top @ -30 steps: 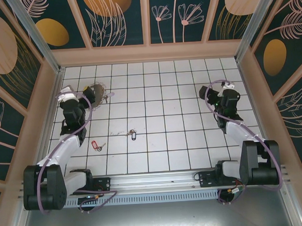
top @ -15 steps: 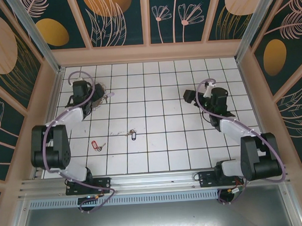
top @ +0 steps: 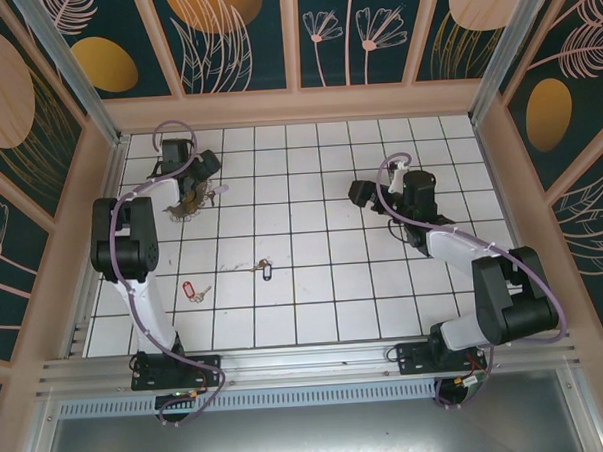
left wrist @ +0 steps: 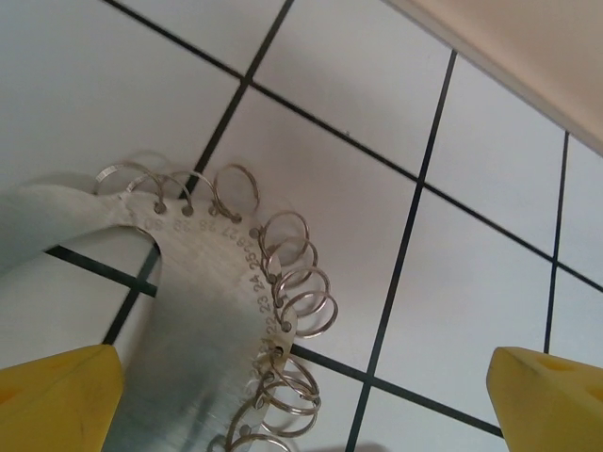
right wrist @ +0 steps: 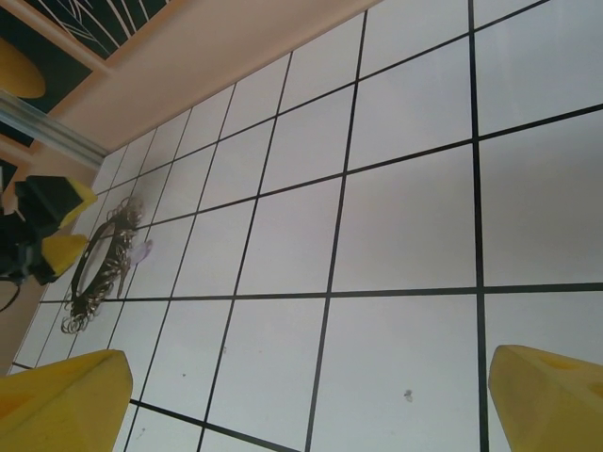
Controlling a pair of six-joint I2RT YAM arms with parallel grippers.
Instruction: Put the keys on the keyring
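The keyring lies at the back left of the tiled table. In the left wrist view it is a pale metal keyring with numbered holes and a fringe of small wire rings. My left gripper hovers just over it, open, with its yellow fingertips spread wide and nothing between them. The keys lie apart at the front left: the blue-tagged key and the red-tagged key. My right gripper hangs open over bare tiles right of centre, and its wrist view catches the distant keyring.
Peach-coloured walls close in the table at the back and sides, and the keyring lies close to the back left corner. Purple cables run along both arms. White tiles stretch between the loose keys and the right arm.
My left arm has stretched down and back, bringing its gripper over the keyring. My right gripper has slid left towards the table's middle. Keys and keyring have not moved.
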